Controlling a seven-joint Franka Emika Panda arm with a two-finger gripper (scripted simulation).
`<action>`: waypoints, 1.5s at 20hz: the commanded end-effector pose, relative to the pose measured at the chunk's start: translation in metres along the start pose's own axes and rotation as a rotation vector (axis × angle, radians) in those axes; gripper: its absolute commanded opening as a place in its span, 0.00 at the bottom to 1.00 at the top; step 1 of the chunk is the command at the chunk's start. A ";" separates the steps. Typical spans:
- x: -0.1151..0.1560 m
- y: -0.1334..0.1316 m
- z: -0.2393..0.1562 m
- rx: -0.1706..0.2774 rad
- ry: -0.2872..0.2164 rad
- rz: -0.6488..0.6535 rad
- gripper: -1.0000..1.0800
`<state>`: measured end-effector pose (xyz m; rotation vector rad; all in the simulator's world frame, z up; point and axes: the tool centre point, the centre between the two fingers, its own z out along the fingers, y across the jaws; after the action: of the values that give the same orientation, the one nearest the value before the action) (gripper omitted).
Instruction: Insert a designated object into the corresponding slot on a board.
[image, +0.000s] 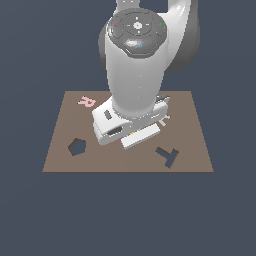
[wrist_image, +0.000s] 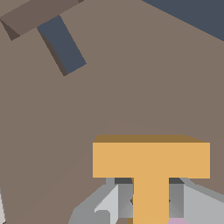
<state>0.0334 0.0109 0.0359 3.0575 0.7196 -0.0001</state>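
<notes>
I am gripping the orange T-shaped piece (wrist_image: 151, 170) by its stem, my gripper (wrist_image: 151, 199) closed against both sides of it, my fingers (wrist_image: 120, 199) showing grey on either side. I am hanging over the middle of the brown board (image: 190, 125). The dark T-shaped slot (image: 167, 156) is lying tilted at the exterior view's lower right, apart from me; the pentagon cutout (image: 77, 146) and pink R (image: 86, 101) are sitting at its left.
</notes>
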 end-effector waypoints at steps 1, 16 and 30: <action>0.022 -0.007 -0.001 0.000 0.000 -0.095 0.00; 0.096 -0.053 -0.004 0.001 0.000 -0.459 0.00; 0.104 -0.062 0.005 0.001 0.000 -0.508 0.00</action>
<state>0.0985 0.1123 0.0329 2.7814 1.4621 -0.0014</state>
